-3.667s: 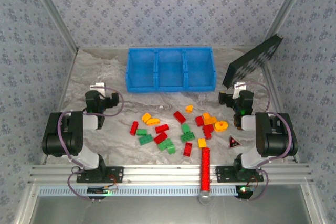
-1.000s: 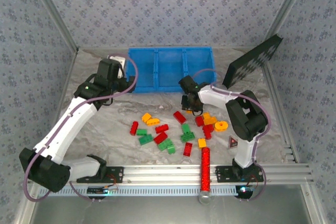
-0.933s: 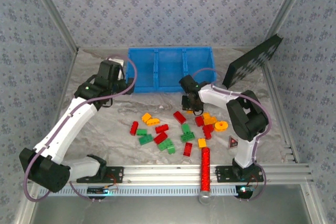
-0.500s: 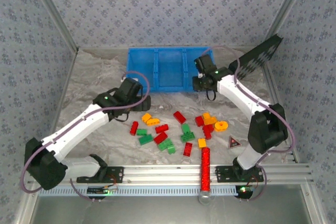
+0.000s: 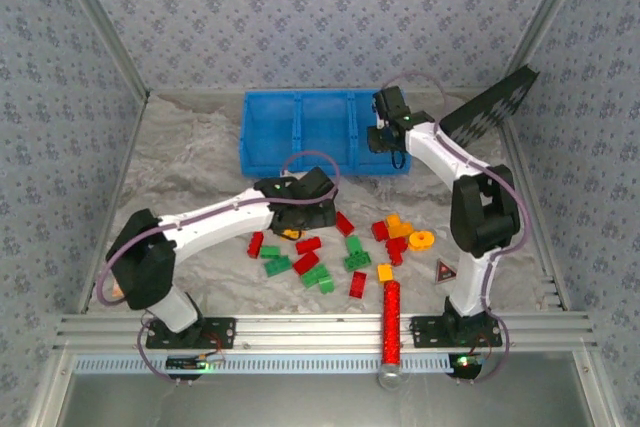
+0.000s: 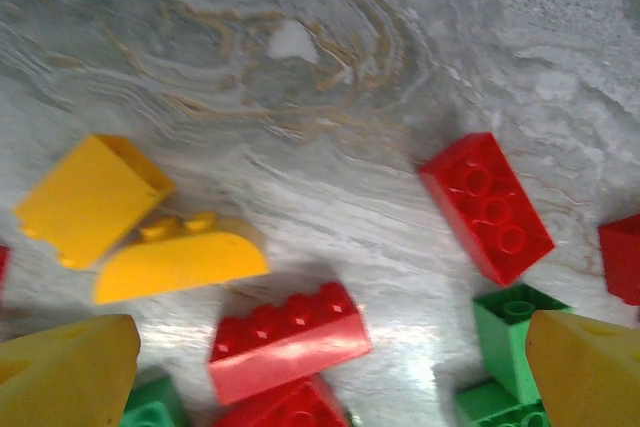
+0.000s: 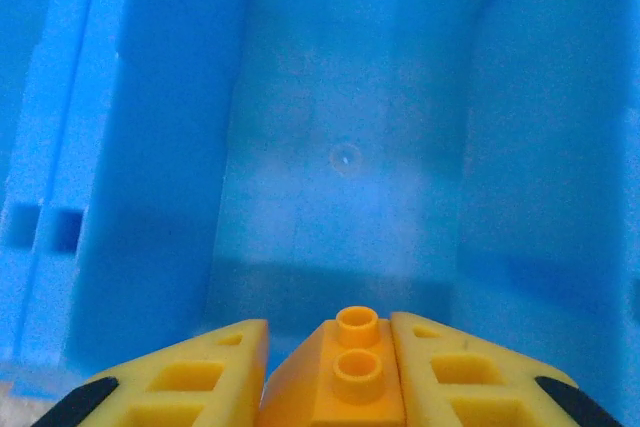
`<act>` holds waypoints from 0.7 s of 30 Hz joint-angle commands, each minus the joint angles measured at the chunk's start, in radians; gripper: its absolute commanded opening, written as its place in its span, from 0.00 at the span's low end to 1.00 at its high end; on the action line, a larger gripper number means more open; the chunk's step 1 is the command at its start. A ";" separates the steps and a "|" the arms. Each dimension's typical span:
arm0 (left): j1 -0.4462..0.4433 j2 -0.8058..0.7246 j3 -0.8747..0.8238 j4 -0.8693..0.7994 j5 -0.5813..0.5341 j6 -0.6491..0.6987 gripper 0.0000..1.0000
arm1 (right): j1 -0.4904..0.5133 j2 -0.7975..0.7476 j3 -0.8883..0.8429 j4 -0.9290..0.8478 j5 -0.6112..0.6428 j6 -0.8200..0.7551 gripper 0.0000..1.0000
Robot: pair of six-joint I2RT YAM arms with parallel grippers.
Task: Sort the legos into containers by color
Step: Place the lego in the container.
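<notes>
One: Some twenty legos (image 5: 355, 247) lie loose on the table (image 5: 190, 157), all on the near side of the bin (image 5: 300, 169). Reds, greens and yellows are mixed.

Two: Left gripper (image 6: 320, 387)?

One: Low over the pile, near side of the bin. Jaws wide apart, nothing in them. Red brick (image 6: 288, 342) lies between the tips. Two yellow pieces (image 6: 180, 259) just beyond it, second red (image 6: 486, 207) off to the right.

Two: Your read?

One: Lining up a pick. Next move calls for a straight drop onto one brick, then a close. Crowded ground: green brick (image 6: 512, 335) sits close by the right fingertip and more red lies underneath. Likely to nudge a neighbour.

Two: Right gripper (image 7: 330, 347)?

One: Above the bin's right compartment, clamped on an orange brick (image 7: 350, 387), studs facing the wrist camera. Bare blue floor below it.

Two: Step there?

One: Release stage, I judge. It needs only to open, perhaps after lowering a little so the brick doesn't bounce out.

Two: Room to move?

One: Divider on one side, outer wall on the other, brick about midway between them. Dotted panel (image 5: 490, 107) leans just right of the bin, near that arm; mind it on the way back. Open table left of the bin. Arms well apart.
</notes>
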 commanded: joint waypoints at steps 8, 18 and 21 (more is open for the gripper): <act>-0.055 0.117 0.093 0.061 0.043 -0.183 0.94 | -0.033 0.143 0.058 0.067 -0.036 -0.020 0.33; -0.061 0.264 0.193 0.078 0.086 -0.245 0.87 | -0.033 0.178 0.028 0.090 -0.043 -0.024 0.39; -0.066 0.300 0.228 0.078 0.087 -0.248 0.86 | -0.032 0.170 0.021 0.094 -0.043 -0.025 0.45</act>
